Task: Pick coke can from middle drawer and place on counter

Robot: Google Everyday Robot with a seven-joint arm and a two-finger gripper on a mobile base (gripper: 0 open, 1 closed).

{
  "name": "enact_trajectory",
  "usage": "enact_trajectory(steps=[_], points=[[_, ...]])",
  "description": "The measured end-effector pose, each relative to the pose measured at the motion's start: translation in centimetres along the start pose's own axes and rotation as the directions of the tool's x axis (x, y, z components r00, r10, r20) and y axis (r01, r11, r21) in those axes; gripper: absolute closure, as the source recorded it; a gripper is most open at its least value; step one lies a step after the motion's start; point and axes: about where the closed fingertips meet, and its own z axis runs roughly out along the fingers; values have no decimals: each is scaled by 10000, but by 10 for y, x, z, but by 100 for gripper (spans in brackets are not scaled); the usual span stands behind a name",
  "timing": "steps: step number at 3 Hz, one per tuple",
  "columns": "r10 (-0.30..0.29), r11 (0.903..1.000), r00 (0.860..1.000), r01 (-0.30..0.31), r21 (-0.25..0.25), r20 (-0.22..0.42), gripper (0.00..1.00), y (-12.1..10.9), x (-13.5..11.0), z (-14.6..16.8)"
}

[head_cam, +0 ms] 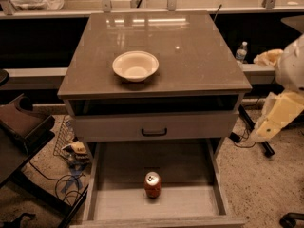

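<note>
The coke can [152, 185], small and red-orange with a silver top, stands upright near the front middle of the open middle drawer [118, 201]. The drawer is pulled out at the bottom of the cabinet. The counter [190, 56] is the glossy grey-brown slab on top, and a cream bowl [135, 65] sits on its left half. My gripper [273, 122] hangs at the right edge of the camera view, beside the cabinet and well above and right of the can, holding nothing that I can see.
A closed drawer front with a black handle [154, 132] sits above the open drawer. A clear water bottle [242, 52] stands on the ledge at the right. A wire basket and cables [71, 148] lie on the floor at the left, beside a dark chair [19, 127].
</note>
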Motion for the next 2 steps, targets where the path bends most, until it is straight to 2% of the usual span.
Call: enact_trajectory(steps=[1,2], points=[[253,9997,9897,-254,-15,1412,0,9,20,49],[390,9987,9629,-462,206,2671,0,18,40,103]])
